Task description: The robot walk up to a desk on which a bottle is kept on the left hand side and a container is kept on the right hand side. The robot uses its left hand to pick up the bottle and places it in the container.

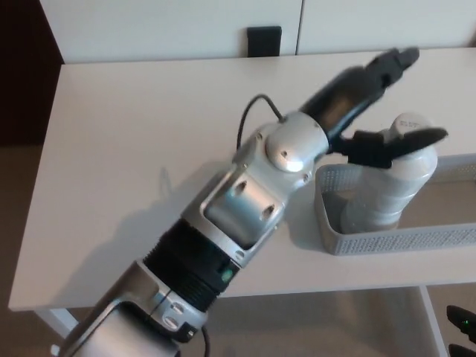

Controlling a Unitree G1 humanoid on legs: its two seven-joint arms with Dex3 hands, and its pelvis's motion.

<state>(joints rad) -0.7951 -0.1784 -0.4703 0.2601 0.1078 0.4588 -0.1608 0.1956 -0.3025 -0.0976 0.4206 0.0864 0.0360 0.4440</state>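
Stood upright in the left end of the grey perforated container (394, 239) on the white tabletop (141, 141), just below the left hand (370, 108) (fingers spread, holding nothing, thumb crossing in front of the cap): the white bottle (390, 186).

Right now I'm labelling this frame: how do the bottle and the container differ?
The bottle is tall, round and smooth, standing upright; the container is low, rectangular and perforated, lying flat on the desk. The bottle sits inside; the container holds it. Both look whitish grey.
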